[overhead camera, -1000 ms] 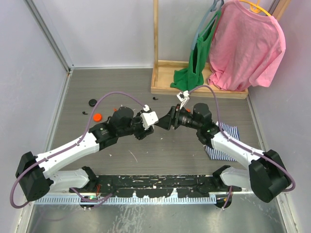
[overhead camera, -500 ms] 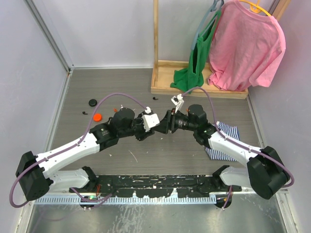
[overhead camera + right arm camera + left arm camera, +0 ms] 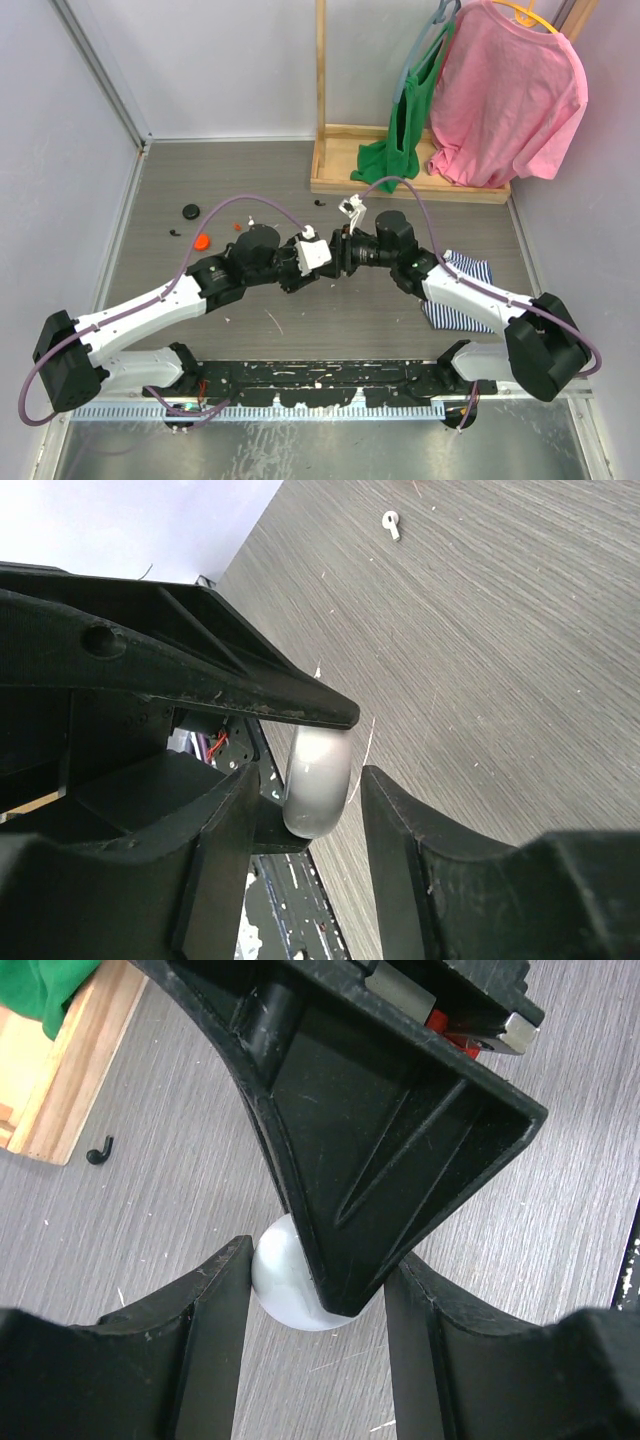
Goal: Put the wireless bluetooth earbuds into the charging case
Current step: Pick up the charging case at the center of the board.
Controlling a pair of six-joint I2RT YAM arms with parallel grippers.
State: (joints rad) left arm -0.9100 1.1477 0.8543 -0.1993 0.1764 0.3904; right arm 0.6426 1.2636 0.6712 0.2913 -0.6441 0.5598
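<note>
Pinching the white charging case (image 3: 280, 1285) centre-frame, the left gripper (image 3: 318, 1268) presents it; the right gripper (image 3: 308, 780) straddles its rim, unclamped. Next, likely: pry it open. A white earbud (image 3: 391, 523) lies upper-frame on the table (image 3: 500, 630).

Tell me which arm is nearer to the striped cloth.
Right. The right arm passes directly over the striped cloth; the left arm lies far away on the opposite side.
</note>
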